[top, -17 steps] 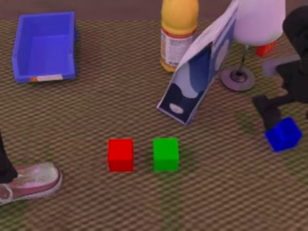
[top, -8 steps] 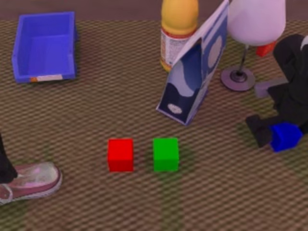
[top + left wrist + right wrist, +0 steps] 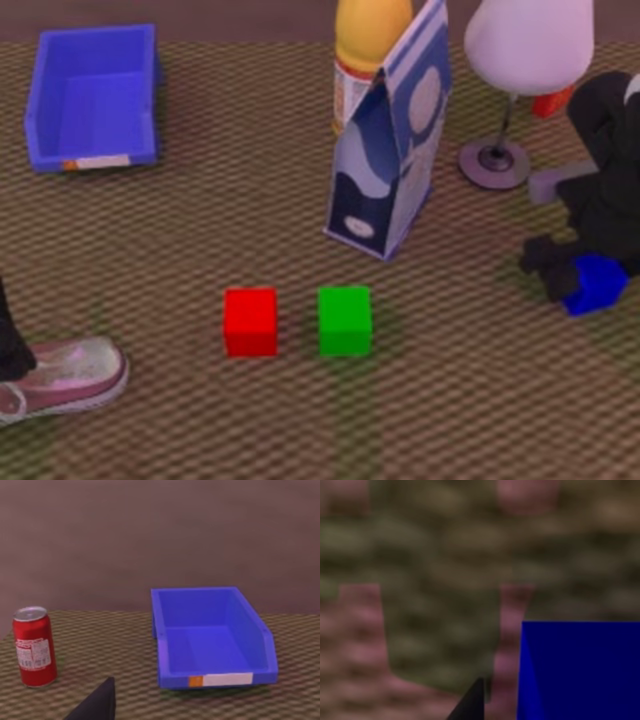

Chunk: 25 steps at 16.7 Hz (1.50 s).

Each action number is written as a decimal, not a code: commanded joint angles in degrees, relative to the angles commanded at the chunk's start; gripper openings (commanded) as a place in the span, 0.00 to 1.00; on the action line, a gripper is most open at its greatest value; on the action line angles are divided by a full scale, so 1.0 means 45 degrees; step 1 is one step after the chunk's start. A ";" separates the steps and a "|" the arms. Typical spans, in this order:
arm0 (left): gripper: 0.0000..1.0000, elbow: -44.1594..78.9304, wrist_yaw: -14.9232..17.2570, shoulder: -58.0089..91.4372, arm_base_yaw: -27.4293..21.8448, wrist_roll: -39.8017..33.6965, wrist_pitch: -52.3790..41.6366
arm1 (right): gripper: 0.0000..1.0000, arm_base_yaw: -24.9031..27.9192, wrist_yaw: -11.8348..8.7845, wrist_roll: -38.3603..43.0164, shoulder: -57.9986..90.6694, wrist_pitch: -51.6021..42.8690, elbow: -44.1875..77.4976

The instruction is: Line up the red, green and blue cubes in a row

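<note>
Blue cube [image 3: 597, 282] sits at the far right of the woven surface [image 3: 200, 220], well right of the carton [image 3: 388, 150], with the right pincer [image 3: 572, 277] open around it. Red cube [image 3: 250, 321] and green cube [image 3: 345, 320] lie side by side, apart, just below the carton. Left pincer [image 3: 97, 705] is barely visible near a blue bin [image 3: 212, 637]; its opening cannot be told.

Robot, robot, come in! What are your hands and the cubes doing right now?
Right gripper at table's right, on the blue cube. Left arm parked at left edge. Red cube and green cube side by side. Carton leaning nearby.
</note>
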 joint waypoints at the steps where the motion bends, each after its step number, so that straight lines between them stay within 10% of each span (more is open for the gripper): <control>1: 1.00 0.0000 0.0000 0.0000 0.0000 0.0000 0.0000 | 0.40 0.0000 0.0000 0.0000 0.0000 0.0000 0.0000; 7: 1.00 0.0000 0.0000 0.0000 0.0000 0.0000 0.0000 | 0.00 0.0000 0.0000 0.0000 0.0000 0.0000 0.0000; 25: 1.00 0.0000 0.0000 0.0000 0.0000 0.0000 0.0000 | 0.00 0.0084 -0.0007 -0.0022 -0.1374 -0.3207 0.1886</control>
